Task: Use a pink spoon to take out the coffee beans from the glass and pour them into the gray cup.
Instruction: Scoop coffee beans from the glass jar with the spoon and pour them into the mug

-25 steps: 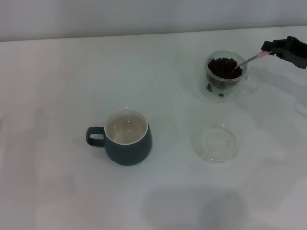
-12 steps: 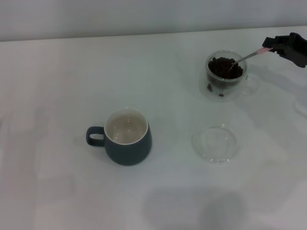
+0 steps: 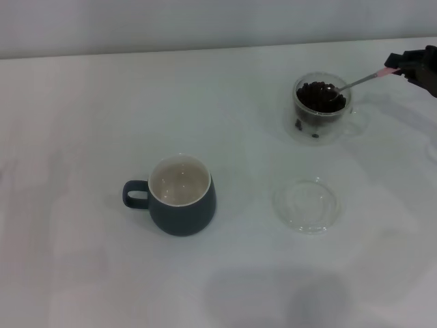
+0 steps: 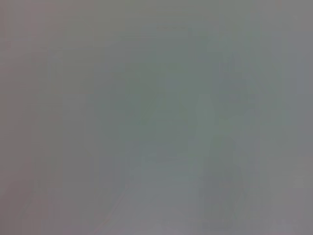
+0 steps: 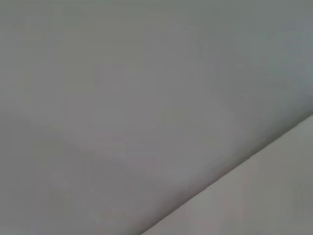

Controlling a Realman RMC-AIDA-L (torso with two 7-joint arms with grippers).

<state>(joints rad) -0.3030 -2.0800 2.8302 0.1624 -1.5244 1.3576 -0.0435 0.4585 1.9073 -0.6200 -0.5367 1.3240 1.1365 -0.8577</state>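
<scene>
Dark coffee beans [image 3: 315, 96] fill the one glass [image 3: 319, 107] at the upper right of the frame. The bowl of the single pink spoon [image 3: 355, 83] is laid on the beans, and its handle is gripped by the right tool [image 3: 404, 65] at the right edge. One gray cup [image 3: 180, 195], cream and empty inside, is seen at centre-left on the white counter [image 3: 82, 123]. One clear dish [image 3: 308, 205], empty, lies right of it. No left tool is seen.

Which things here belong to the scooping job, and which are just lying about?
In the job: spoon, held by the right gripper, bowl in the beans; glass; gray cup.
Lying about: clear dish on the table.
</scene>
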